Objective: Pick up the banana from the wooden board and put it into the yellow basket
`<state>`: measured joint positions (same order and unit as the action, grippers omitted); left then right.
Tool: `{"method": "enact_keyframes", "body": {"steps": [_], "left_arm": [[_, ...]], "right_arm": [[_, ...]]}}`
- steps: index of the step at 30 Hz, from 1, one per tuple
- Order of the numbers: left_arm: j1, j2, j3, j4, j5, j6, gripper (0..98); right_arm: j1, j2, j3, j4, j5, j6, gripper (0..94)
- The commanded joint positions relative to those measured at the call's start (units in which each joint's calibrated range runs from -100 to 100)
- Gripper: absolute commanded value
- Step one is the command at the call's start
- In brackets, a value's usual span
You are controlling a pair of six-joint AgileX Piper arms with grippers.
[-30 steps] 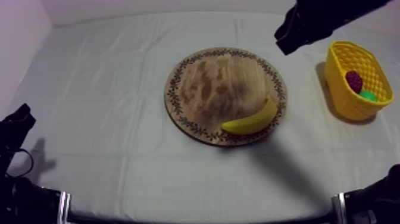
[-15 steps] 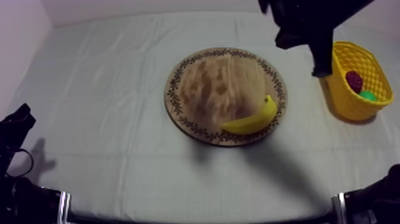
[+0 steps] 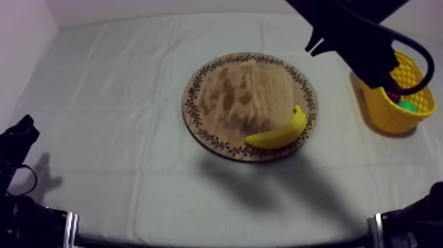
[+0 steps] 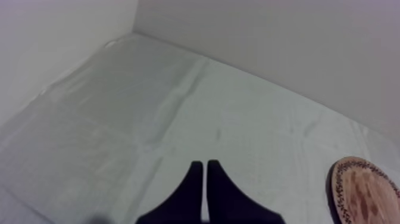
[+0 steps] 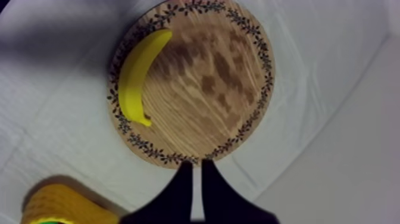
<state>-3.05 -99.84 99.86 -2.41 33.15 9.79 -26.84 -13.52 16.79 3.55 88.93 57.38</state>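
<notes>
— Yellow banana (image 3: pixel 278 132): where does it lie, seen from above?
— On the wooden board (image 3: pixel 227 99), along the rim on the side toward the yellow basket (image 3: pixel 389 117). Nothing touches it.
— And the arms from there?
— My right arm (image 3: pixel 353 33) comes in at the upper right, above the gap between board and basket, and hides part of the basket. Something green (image 3: pixel 409 105) shows inside the basket. My left arm (image 3: pixel 16 148) sits low at the table's left side, well apart from the board.
— Now the left wrist view?
— The left gripper (image 4: pixel 201 168) has its two black fingers pressed together into a narrow wedge, with nothing between them. It hangs over bare grey-white cloth (image 4: pixel 149 119), and the board's edge is off to one side.
— And the right wrist view?
— The right gripper (image 5: pixel 196 165) is slightly open, fingers a little apart and holding nothing. Its tips line up with the board's patterned rim. The banana lies on the board's left side, curved along the left rim and clear of the fingers. A corner of the basket shows at the lower left, on the banana's side.
</notes>
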Motion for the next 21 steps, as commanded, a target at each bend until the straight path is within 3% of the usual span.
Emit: {"method": "enact_keyframes", "body": {"steps": [1,11,15,21], "left_arm": [[0.0,0.0,0.0,-0.01,0.0,0.0,0.1],[0.0,0.0,0.0,-0.01,0.0,0.0,0.1],[0.0,0.0,0.0,-0.01,0.0,0.0,0.1],[0.0,0.0,0.0,-0.01,0.0,0.0,0.1]], "right_arm": [[-0.3,0.2,-0.3,0.5,0.1,-0.8,20.8],[-0.8,1.4,-2.6,2.6,0.6,-2.7,63.4],[-0.9,2.1,-2.8,2.5,0.3,-4.0,71.2],[-1.3,4.4,-0.4,2.3,-1.6,-6.2,74.1]]}}
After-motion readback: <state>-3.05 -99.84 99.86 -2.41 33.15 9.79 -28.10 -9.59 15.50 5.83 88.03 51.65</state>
